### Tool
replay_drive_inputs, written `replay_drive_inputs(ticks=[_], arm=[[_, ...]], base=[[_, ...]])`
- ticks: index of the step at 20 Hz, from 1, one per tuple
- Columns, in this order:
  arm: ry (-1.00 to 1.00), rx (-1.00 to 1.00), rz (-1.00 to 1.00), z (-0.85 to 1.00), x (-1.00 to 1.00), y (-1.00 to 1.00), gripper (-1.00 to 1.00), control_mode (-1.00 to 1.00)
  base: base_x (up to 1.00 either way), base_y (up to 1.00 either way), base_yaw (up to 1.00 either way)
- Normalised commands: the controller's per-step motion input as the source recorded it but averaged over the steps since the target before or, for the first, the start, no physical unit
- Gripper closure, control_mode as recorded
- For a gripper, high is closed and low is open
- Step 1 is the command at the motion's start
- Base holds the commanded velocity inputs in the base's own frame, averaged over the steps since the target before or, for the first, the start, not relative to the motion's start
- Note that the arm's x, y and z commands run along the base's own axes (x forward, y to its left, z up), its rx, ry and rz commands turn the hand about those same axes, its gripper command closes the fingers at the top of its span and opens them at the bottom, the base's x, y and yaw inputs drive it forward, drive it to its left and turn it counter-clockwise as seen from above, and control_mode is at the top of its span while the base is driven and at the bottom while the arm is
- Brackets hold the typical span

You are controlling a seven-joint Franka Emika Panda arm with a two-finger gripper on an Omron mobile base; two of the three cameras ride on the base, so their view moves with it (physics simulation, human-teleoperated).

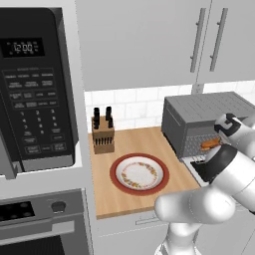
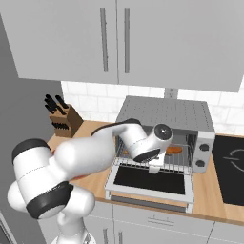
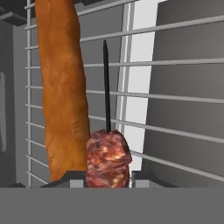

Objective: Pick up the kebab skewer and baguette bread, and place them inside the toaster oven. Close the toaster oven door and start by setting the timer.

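Note:
The toaster oven (image 2: 167, 114) stands on the wooden counter with its door (image 2: 150, 180) folded down flat. The baguette bread (image 3: 61, 87) lies lengthwise on the wire rack (image 3: 175, 96) inside; it also shows as an orange strip (image 1: 210, 144). My gripper (image 3: 108, 177) has reached into the oven mouth and is shut on the kebab skewer (image 3: 108, 157). Its reddish-brown meat chunk sits between the fingertips and its thin dark stick points away along the rack, just right of the bread. Whether the skewer touches the rack I cannot tell.
A red-rimmed plate (image 1: 139, 174) sits mid-counter, left of the oven. A knife block (image 1: 103, 134) stands by the tiled wall. A black microwave (image 1: 35, 89) hangs at far left. The oven's knobs (image 2: 204, 147) are on its right side, beside a black cooktop (image 2: 231, 167).

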Motion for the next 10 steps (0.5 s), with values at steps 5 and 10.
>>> replay_drive_inputs(ticks=[5, 10], arm=[[0.0, 0.0, 0.0, 0.0, 0.0, 0.0, -1.0, -1.0], [0.0, 0.0, 0.0, 0.0, 0.0, -0.01, -1.0, -1.0]], base=[[0.0, 0.0, 0.0], [0.0, 0.0, 0.0]])
